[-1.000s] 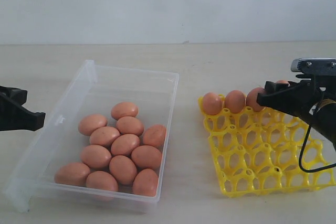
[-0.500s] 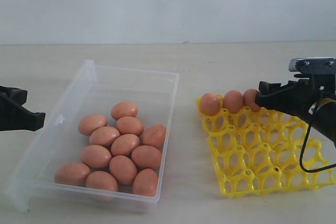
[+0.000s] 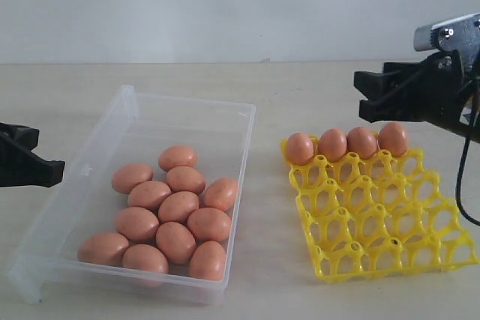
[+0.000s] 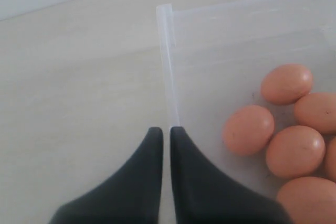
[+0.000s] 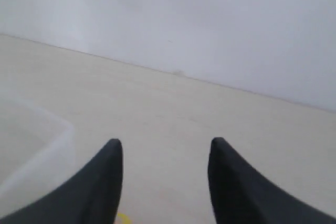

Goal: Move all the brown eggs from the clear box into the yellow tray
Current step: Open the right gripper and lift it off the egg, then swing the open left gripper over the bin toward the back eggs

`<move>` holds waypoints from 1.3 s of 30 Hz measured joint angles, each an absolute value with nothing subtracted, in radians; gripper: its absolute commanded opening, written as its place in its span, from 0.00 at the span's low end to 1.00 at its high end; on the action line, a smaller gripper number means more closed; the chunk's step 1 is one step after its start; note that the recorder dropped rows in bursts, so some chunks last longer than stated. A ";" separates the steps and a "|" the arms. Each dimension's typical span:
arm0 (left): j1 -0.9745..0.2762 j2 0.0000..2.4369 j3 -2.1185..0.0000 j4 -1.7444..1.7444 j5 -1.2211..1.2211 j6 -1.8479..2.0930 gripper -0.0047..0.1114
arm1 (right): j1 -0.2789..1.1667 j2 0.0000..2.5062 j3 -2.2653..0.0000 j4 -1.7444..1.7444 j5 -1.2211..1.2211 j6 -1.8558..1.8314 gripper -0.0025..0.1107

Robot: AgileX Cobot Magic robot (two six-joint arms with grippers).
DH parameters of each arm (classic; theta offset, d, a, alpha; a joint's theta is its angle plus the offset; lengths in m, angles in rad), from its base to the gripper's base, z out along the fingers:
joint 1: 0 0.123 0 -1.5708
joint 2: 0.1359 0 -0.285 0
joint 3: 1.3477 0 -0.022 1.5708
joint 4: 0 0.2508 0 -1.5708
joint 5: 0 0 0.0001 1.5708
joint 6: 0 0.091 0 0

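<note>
Brown oval eggs [image 3: 178, 207]: twelve in clear plastic box [image 3: 187, 119], four in yellow plastic tray [image 3: 322, 269]. My right gripper [image 3: 360, 95] above tray, wide, empty for next; left gripper [image 4: 166, 132] closed.

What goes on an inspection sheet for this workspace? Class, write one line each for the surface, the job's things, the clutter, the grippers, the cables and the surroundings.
Surface: pale, smooth table.
Job's things: the clear box holds twelve brown eggs, bunched toward its near end. The yellow tray beside it holds four more in its far row; its other cups are empty.
Clutter: nothing seen.
Grippers: left gripper shut, empty, just outside the box's wall. Right gripper open, empty, raised above the tray's far edge.
Cables: one black cable hangs from the right arm beside the tray.
Surroundings: plain pale wall behind the table.
</note>
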State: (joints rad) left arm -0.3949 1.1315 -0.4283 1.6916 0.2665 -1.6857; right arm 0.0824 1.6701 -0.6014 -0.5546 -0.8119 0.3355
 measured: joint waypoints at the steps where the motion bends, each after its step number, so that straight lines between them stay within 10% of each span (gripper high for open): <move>1: -0.395 1.132 -0.428 1.692 0.266 -1.686 0.07 | 0.089 1.646 -0.607 -0.640 -0.826 0.399 0.26; 16: -0.395 1.132 -0.428 1.692 0.260 -1.686 0.07 | 0.651 1.575 -1.065 -1.500 -0.130 1.277 0.37; 28: -0.395 1.132 -0.453 1.673 -0.046 -1.665 0.07 | 0.659 1.720 -1.091 -1.620 0.070 1.435 0.37; 39: -0.393 1.504 -0.789 1.736 -0.412 -1.725 0.07 | 0.659 1.504 -0.959 -1.365 0.609 1.139 0.02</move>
